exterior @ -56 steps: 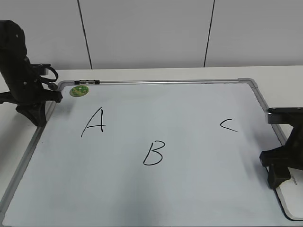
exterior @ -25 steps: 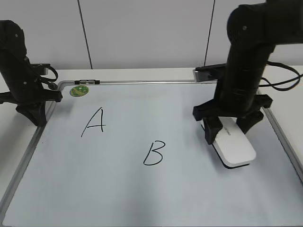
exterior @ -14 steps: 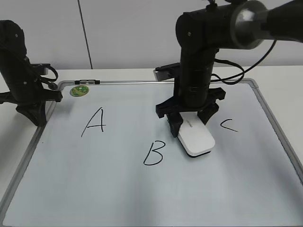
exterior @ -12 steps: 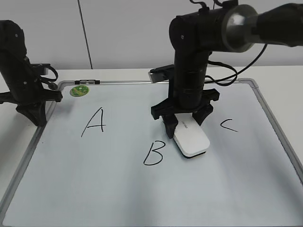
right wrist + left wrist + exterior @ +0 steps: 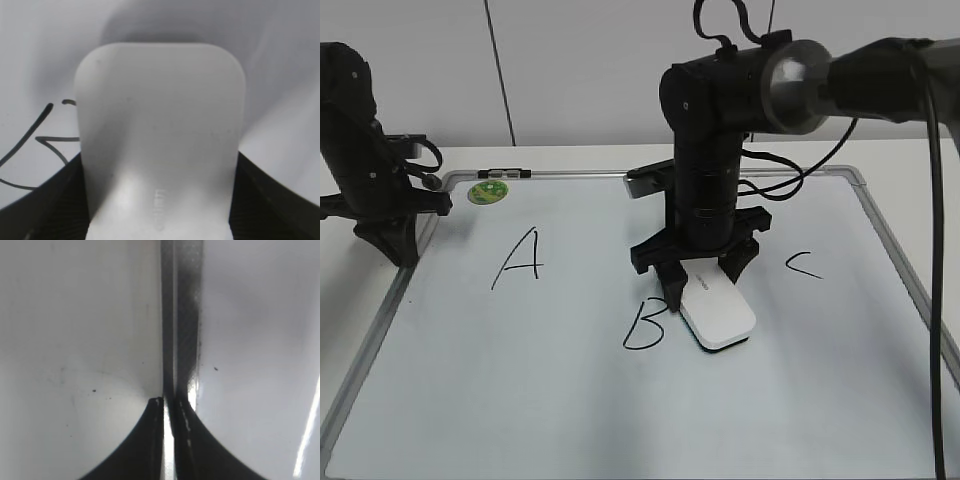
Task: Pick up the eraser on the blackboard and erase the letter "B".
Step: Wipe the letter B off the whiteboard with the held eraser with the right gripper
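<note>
The blackboard is a pale glossy board with a grey frame. On it are a black "A", the letter "B" and a "C". My right gripper is shut on the white eraser, which sits low over the board just right of the "B". In the right wrist view the eraser fills the middle, with strokes of the "B" at its left. My left gripper is shut and empty at the board's left frame.
A small round green magnet sits at the board's top left corner. The right arm's cables hang along the right side. A pale wall stands behind the table.
My right gripper has carried the eraser from the board's right edge leftwards across the board, past the "C", to just right of the "B". The left arm has not moved.
</note>
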`<state>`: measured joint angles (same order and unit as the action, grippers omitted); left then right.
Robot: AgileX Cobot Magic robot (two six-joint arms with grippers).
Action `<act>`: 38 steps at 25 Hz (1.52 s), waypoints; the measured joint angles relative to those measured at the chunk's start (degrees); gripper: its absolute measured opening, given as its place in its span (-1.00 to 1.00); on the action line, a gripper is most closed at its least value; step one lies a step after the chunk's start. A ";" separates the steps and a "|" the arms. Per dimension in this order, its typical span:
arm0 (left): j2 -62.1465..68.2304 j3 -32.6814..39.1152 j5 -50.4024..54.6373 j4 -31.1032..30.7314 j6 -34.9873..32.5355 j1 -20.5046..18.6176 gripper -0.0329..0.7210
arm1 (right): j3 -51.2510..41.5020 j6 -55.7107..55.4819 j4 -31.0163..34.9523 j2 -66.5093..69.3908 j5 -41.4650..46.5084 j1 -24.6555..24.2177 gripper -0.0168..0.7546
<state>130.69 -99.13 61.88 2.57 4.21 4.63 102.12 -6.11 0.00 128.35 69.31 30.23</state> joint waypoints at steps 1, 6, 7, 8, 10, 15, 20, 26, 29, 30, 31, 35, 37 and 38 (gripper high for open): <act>0.00 0.00 0.00 0.00 0.00 0.00 -0.86 | 0.00 0.00 0.00 0.08 0.00 0.00 0.39; 0.00 0.00 0.00 0.00 0.00 0.00 -0.86 | 0.27 0.00 0.00 1.32 0.12 0.09 0.39; 0.00 0.00 0.00 0.00 0.00 0.00 -0.86 | 0.41 0.00 0.31 1.46 0.25 0.09 0.39; 0.00 0.00 0.00 0.00 0.00 0.00 -0.86 | 0.51 -0.14 0.55 1.59 0.42 0.09 0.39; 0.00 0.00 0.00 0.00 0.00 0.00 -0.86 | 0.64 -0.14 0.52 1.67 0.46 0.09 0.39; 0.00 0.00 0.00 0.12 0.00 0.00 -0.86 | 1.93 -0.14 0.41 2.08 1.09 0.81 0.39; 0.00 0.00 0.10 0.46 0.00 0.00 -0.86 | 3.48 -0.25 0.52 2.83 0.98 2.71 0.39; 0.00 0.00 0.10 0.67 0.00 0.00 -0.86 | 3.60 -0.25 2.30 2.92 0.79 5.56 0.39; 0.00 0.00 0.10 0.67 0.00 0.00 -0.86 | 3.60 -0.25 2.79 2.92 0.74 7.35 0.39; 0.00 0.00 0.10 0.67 0.00 0.00 -0.86 | 3.60 -0.25 2.91 2.96 0.74 8.05 0.39; 0.00 0.00 0.10 0.67 0.00 0.00 -0.86 | 3.60 -0.25 3.15 2.96 0.65 8.79 0.39; 0.00 0.00 0.10 0.69 0.00 0.00 -0.86 | 3.60 -0.25 3.93 3.05 0.65 10.78 0.39; 0.00 0.00 0.10 0.69 0.00 0.00 -0.86 | 3.60 -0.25 3.93 3.05 0.65 11.01 0.39; 0.00 0.00 0.10 0.69 0.00 0.00 -0.86 | 3.60 -0.78 3.76 3.05 0.61 11.01 0.39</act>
<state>130.69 -99.13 61.98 3.26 4.21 4.63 105.72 -6.89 3.76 131.39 69.92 41.24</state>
